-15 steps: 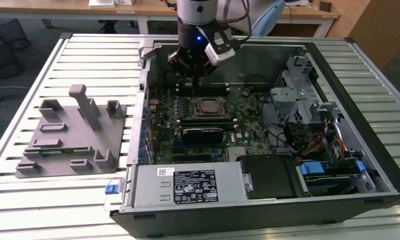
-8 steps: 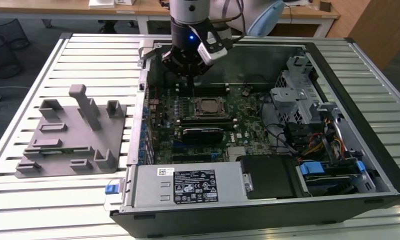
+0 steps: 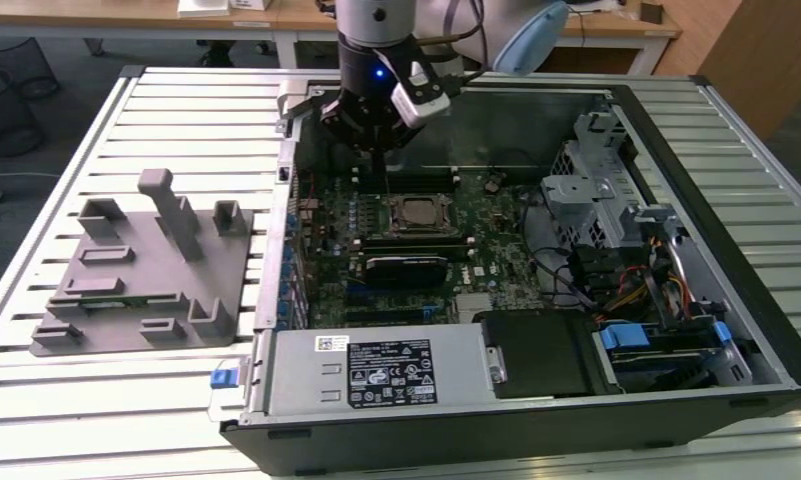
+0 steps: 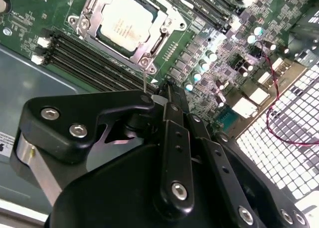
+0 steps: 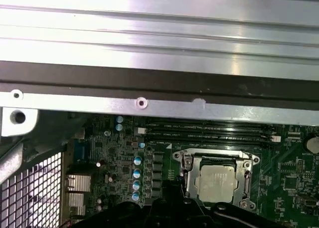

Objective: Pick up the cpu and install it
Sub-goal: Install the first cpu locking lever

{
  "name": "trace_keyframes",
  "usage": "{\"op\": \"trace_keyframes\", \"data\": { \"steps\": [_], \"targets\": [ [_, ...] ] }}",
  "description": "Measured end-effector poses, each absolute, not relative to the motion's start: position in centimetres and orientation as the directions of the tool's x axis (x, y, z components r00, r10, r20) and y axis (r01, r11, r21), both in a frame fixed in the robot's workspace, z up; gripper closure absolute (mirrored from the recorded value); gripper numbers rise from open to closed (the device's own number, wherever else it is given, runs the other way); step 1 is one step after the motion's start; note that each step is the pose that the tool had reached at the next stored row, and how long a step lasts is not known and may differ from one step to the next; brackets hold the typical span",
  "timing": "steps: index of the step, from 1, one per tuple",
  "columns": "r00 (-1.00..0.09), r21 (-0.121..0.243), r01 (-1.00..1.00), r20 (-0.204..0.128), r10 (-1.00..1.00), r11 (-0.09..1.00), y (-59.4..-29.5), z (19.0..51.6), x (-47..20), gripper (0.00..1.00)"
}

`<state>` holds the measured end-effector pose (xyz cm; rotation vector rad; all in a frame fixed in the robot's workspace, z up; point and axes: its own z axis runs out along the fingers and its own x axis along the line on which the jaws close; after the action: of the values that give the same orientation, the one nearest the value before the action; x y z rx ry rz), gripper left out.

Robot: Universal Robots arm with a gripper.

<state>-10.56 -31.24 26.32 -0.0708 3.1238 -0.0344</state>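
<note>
The cpu [image 3: 418,213] is a small silver square lying flat inside the metal-framed socket [image 3: 389,203] near the middle of the green motherboard, in the open computer case. Both wrist views show the cpu [image 4: 127,21] [image 5: 217,180] inside that frame. My gripper [image 3: 385,160] hangs over the board just beyond the socket, toward the case's far wall, a little above the memory slots. Its black body [image 4: 164,153] fills the near part of the second wrist view, with nothing seen in its grasp. It is apart from the cpu.
Black memory slots [image 3: 407,180] flank the socket. A drive cage [image 3: 594,200] with cables stands at the exterior view's right. The power supply [image 3: 373,370] takes up the case's near side. A grey fixture plate [image 3: 147,270] lies outside the case at the exterior view's left.
</note>
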Motion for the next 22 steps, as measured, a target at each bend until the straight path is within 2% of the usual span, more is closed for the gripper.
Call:
{"op": "trace_keyframes", "data": {
  "steps": [10, 22],
  "targets": [
    [-0.999, -0.022, -0.045, -0.016, -0.045, 0.999, -29.9, 26.0, -10.9, 0.89],
    [-0.999, -0.022, -0.045, -0.011, -0.045, 0.999, -29.9, 25.9, -9.3, 0.89]
  ]
}}
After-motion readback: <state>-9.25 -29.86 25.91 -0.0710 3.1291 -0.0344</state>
